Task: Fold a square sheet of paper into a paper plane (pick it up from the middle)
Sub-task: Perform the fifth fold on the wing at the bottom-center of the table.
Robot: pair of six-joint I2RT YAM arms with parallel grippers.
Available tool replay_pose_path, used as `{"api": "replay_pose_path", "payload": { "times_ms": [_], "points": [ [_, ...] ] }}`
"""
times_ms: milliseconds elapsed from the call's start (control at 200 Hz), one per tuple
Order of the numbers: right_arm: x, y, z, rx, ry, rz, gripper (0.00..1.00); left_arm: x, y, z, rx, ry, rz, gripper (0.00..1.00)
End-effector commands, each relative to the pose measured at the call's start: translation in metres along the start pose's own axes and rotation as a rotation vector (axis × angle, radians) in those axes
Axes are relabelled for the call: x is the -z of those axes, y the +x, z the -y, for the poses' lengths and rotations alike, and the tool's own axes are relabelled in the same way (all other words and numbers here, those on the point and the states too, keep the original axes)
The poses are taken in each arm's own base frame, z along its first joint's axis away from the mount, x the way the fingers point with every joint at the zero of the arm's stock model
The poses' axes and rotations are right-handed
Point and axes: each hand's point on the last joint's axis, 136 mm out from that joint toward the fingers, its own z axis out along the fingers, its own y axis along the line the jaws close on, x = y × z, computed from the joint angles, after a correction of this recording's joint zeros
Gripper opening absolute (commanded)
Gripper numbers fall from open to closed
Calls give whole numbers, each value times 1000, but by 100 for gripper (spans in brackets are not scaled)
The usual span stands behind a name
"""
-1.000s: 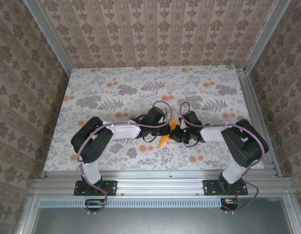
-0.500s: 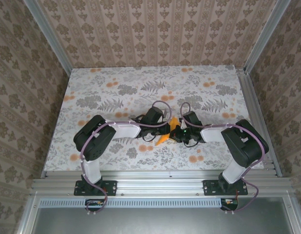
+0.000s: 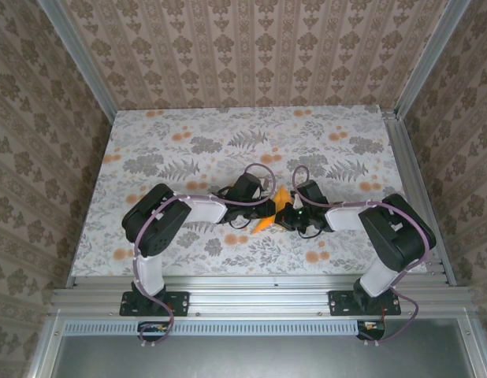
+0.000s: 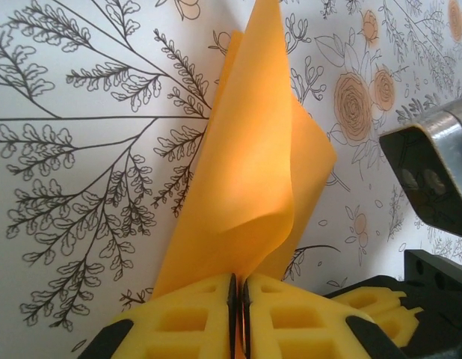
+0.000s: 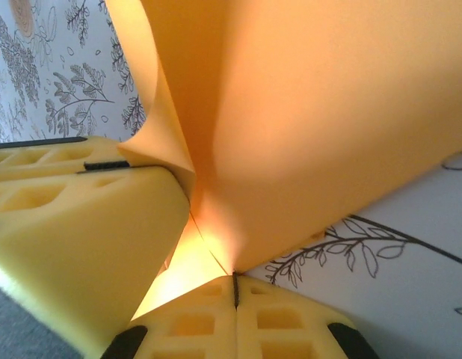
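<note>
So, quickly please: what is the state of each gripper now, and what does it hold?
The left gripper: closed, pinching the orange sheet of paper.
The right gripper: closed, pinching the same sheet.

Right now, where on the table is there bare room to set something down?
The far strip of the table along the back wall is bare, corner to corner, and so is the left side beyond the left arm. The centre is crowded: left pincer and right pincer both pinch the orange sheet there.
</note>
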Motion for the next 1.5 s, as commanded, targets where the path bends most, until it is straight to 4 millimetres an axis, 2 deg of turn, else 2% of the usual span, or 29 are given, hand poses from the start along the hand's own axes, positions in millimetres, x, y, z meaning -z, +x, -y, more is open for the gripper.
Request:
{"api": "replay_pose_path", "payload": {
  "times_ms": [0, 235, 440, 585, 865, 1135, 1495],
  "points": [
    [10, -12, -8, 30, -28, 57, 5, -12, 46, -36, 29, -82, -148, 14],
    [21, -21, -6, 5, -51, 80, 7, -13, 46, -34, 16, -73, -156, 14],
    [33, -32, -14, -10, -92, 107, 13, -12, 46, -30, 2, -61, -159, 16],
    [32, -43, -17, -34, -113, 112, 21, -10, 42, -24, -22, -45, -149, 18],
    [27, -56, -17, -84, -125, 108, 30, -3, 33, -8, -98, -6, -125, 20],
    [24, -51, -9, -120, -98, 81, 36, 0, 31, -4, -109, 4, -125, 19],
    [12, -47, -8, -175, -119, 47, 35, 0, 28, 0, -120, 18, -127, 16]
  ]
}}
